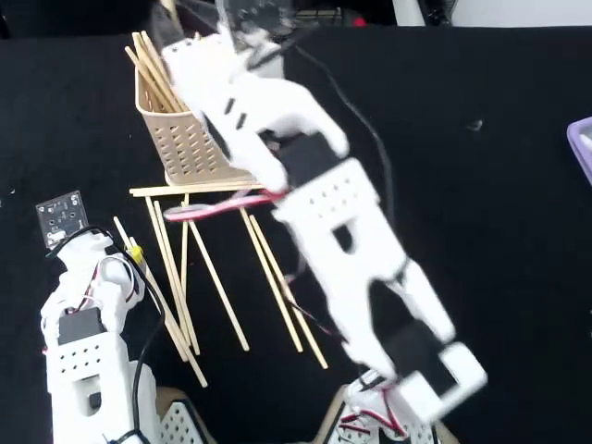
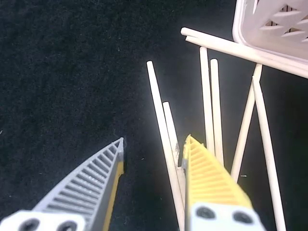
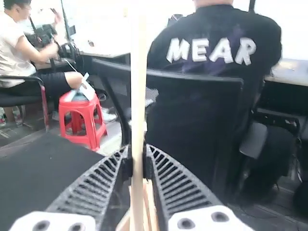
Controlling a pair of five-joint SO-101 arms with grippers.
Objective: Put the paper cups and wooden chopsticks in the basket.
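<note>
The right claw (image 3: pixel 137 161) is pinched tight on a single chopstick (image 3: pixel 138 96). The stick stands nearly upright between the fingers, its long axis running straight up and down. From above, that arm stretches across the black table (image 1: pixel 462 185) and ends over the far side of the basket (image 1: pixel 190 143), which already has several sticks leaning in it. So the held stick looks to be end-down above the opening, though I can't see its lower tip against the rim. To my eye the drop depends on that tip being inside the wall, not outside it. The left claw (image 2: pixel 154 139) sits low with its fingers spread and grips nothing. The loose chopsticks (image 1: pixel 185 277) fan out on the table just ahead of it. Most run lengthwise away from it toward the basket's foot, and two lie crosswise there. The left arm is plainly nearer to them, and two sticks lie right beside its yellow finger (image 2: pixel 207 178).
</note>
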